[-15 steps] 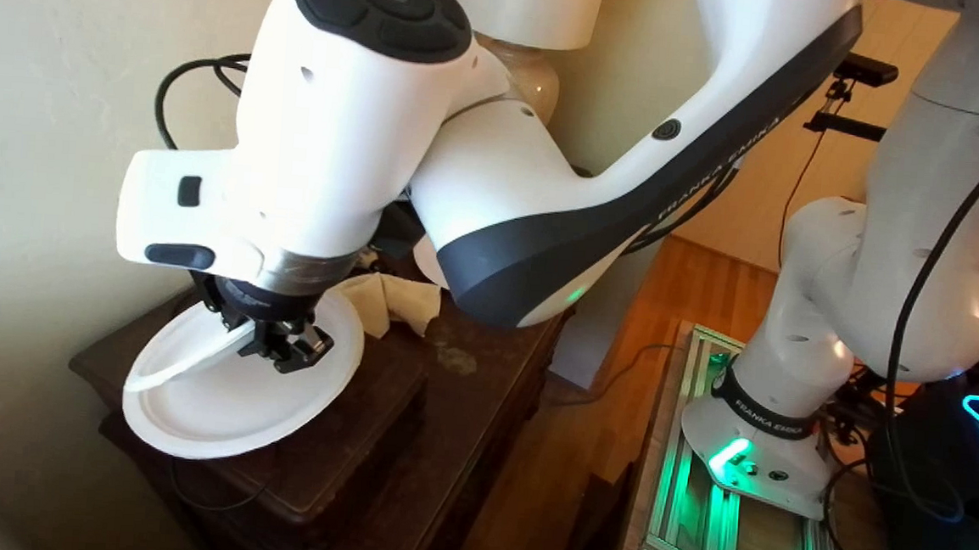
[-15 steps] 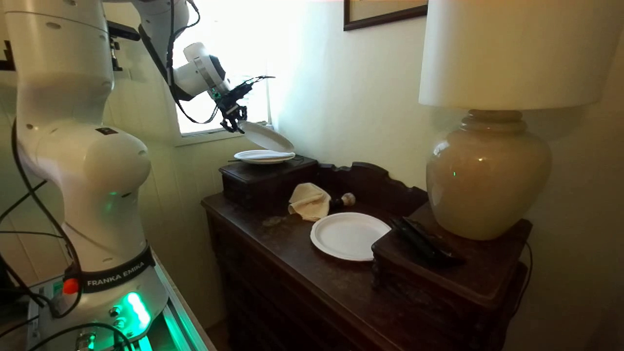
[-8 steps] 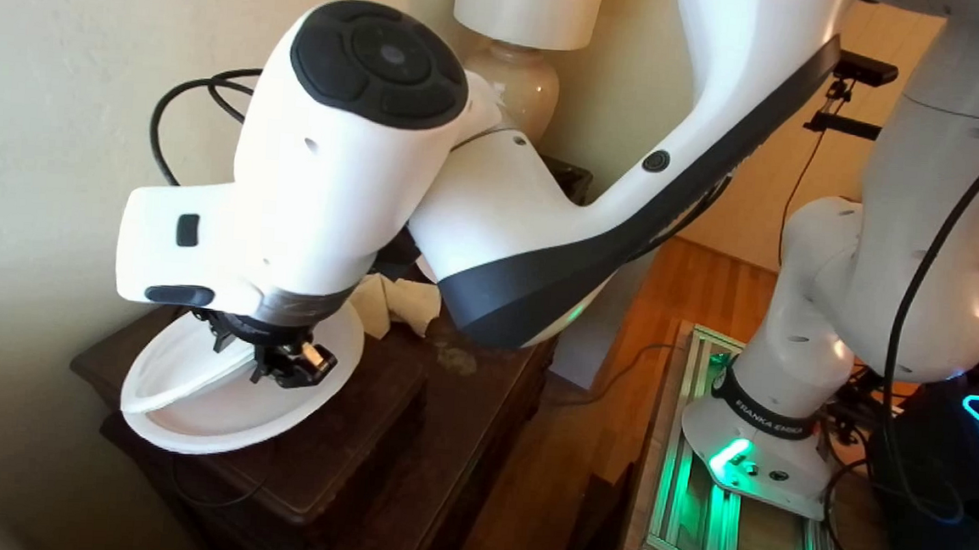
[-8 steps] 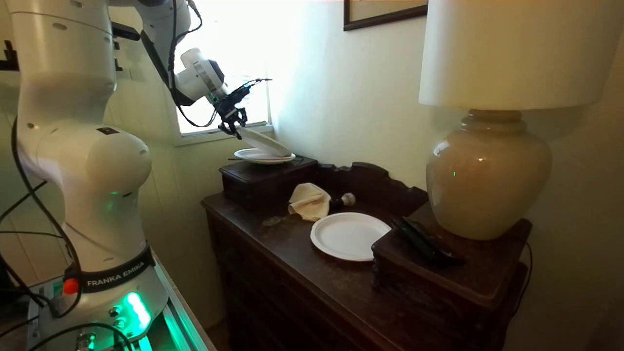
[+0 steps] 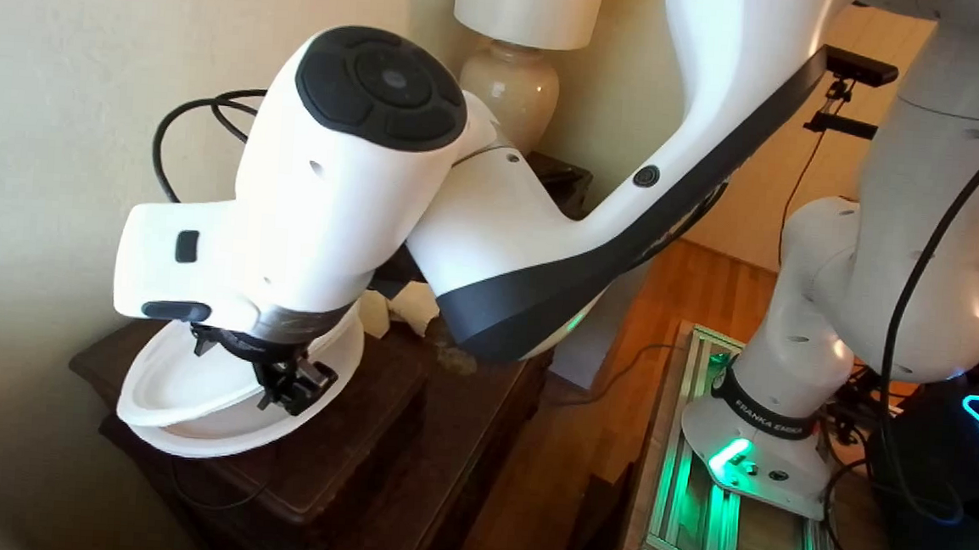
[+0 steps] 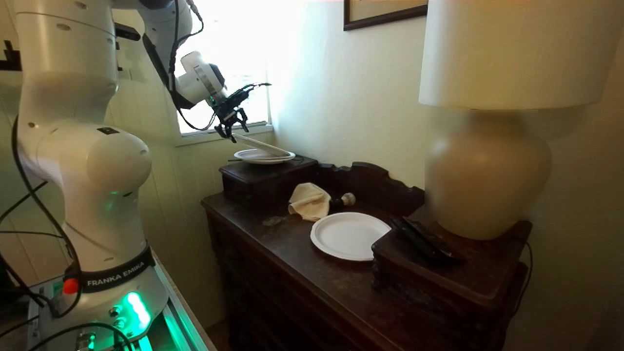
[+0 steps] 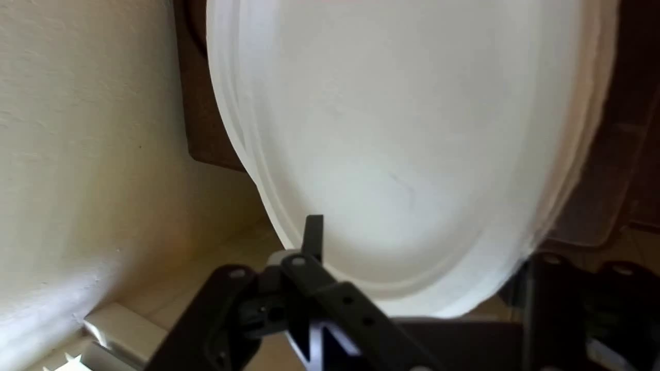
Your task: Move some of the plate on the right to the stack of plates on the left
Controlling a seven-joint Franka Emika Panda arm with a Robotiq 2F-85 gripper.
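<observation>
A white plate [image 6: 265, 145] slants over the stack of plates [image 6: 247, 155] on the left raised box; its far edge rests low and its near edge is lifted. In an exterior view this tilted plate [image 5: 181, 388] overlaps the stack's rim [image 5: 220, 446]. My gripper [image 6: 239, 135] hovers at the lifted edge with its jaws spread. In the wrist view the gripper [image 7: 417, 257] stands open, one finger [image 7: 313, 234] in front of the plate's [image 7: 402, 129] face, the other partly behind its rim. Whether that finger supports the plate I cannot tell. The plate on the right [image 6: 351, 236] lies flat on the dresser.
A cream cloth [image 6: 310, 201] and a small round-headed object [image 6: 348, 199] lie behind the right plate. The right raised box carries a black object [image 6: 424, 243] and a large lamp [image 6: 487, 180]. A wall [image 7: 87, 129] runs close beside the left stack.
The jaws have opened from a grip on the plate's edge. My gripper has come down, and the plate has dropped from a steep tilt to a shallower one over the stack.
</observation>
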